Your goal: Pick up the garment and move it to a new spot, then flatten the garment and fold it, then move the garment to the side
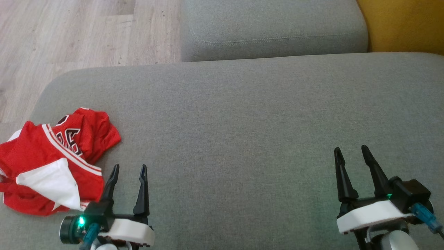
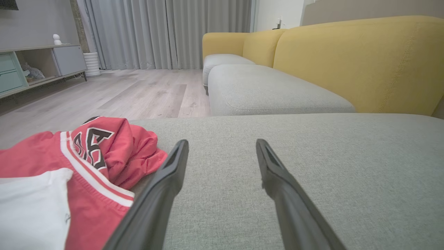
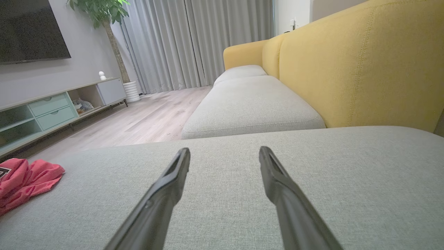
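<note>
- Where the left gripper (image 1: 129, 166) rises from the lower left of the head view, its jaws stand wide apart and empty, with grey fabric showing in the gap between the two dark fingers.
- The right gripper (image 1: 351, 148), at the lower right of the same view, has its jaws spread just as wide and empty, its fingers pointing up the frame and leaning slightly left.
- Whether either gripper's fingertips touch the fabric below cannot be told.
- The garment (image 1: 52, 163), a red jersey with white trim and dark lettering, lies crumpled at the left edge of the head view, just beside the left gripper's outer finger; a white panel of it faces up.
- In the left wrist view the garment takes up the lower left corner, and the left finger crosses in front of its striped hem; contact cannot be judged.
- In the right wrist view it is a small red heap at the left edge, well apart from the right gripper.
- The garment rests on a broad grey seat cushion (image 1: 242, 121) spanning the middle and bottom of the head view.
- A second cushion (image 1: 274, 27) sits at top centre, a yellow backrest (image 1: 402, 24) in the upper right corner, and a pale wooden floor (image 1: 69, 34) at upper left.
- Grey curtains (image 2: 166, 31) hang across the top of the left wrist view, with a low cabinet (image 2: 34, 66) at its upper left.
- A dark television (image 3: 31, 29) and a plant (image 3: 97, 10) occupy the upper left of the right wrist view.
</note>
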{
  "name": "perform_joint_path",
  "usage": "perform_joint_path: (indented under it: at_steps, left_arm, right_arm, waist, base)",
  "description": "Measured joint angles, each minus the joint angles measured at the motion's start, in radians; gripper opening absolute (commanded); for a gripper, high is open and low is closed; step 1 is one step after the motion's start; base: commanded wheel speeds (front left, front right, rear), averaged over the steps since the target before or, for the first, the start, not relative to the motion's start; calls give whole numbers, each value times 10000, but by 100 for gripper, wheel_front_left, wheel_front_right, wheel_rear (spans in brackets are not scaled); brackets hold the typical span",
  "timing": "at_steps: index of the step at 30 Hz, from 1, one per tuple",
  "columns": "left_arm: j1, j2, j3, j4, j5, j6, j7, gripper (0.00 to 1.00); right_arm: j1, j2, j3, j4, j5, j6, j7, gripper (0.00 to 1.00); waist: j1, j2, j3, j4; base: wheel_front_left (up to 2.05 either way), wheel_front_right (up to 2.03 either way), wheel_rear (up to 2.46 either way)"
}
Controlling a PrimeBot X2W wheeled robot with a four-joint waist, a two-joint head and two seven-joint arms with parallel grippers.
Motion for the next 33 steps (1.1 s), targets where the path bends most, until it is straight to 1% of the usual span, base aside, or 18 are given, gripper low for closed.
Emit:
perform_joint_path:
  at_steps: [7,8,13,15,21,29,31,32,33]
  left_arm:
    - [-1,-61,163,69,12,-21,0,100]
    - [-4,-82,169,98,69,-96,0,100]
    - [-19,-136,232,219,98,-105,0,100]
    - [-38,-171,301,240,100,-98,0,100]
    - [-75,-201,583,198,102,-63,-10,100]
    - [-97,-211,999,40,186,-4,-12,100]
    - [-96,-190,1160,4,186,-4,-10,100]
    - [-96,-190,1160,4,186,-4,-10,100]
    - [-95,-161,1208,-19,188,-2,-10,100]
  right_arm:
    - [2,12,-10,2,-10,0,2,100]
    - [21,13,-33,2,-17,0,15,100]
    - [173,15,-54,-58,-94,0,61,100]
    - [176,17,-38,-268,-102,0,77,100]
    - [177,27,56,-431,-102,0,199,100]
    - [168,38,105,-706,-104,0,326,100]
    - [166,42,148,-738,-105,0,328,100]
    - [166,42,148,-738,-105,0,328,100]
    - [165,42,171,-754,-105,0,351,100]
  waist:
    - [0,0,25,53]
    - [0,0,33,112]
    - [0,0,41,461]
    - [0,0,43,982]
    - [0,0,44,2048]
    - [0,0,38,3667]
    - [0,0,39,4030]
    - [0,0,39,4030]
    - [0,0,38,4201]
  base:
    - [0,0,0]
    - [0,0,0]
    - [0,0,0]
    - [0,0,0]
    - [0,0,0]
    - [0,0,0]
    - [0,0,0]
    - [0,0,0]
    - [0,0,0]
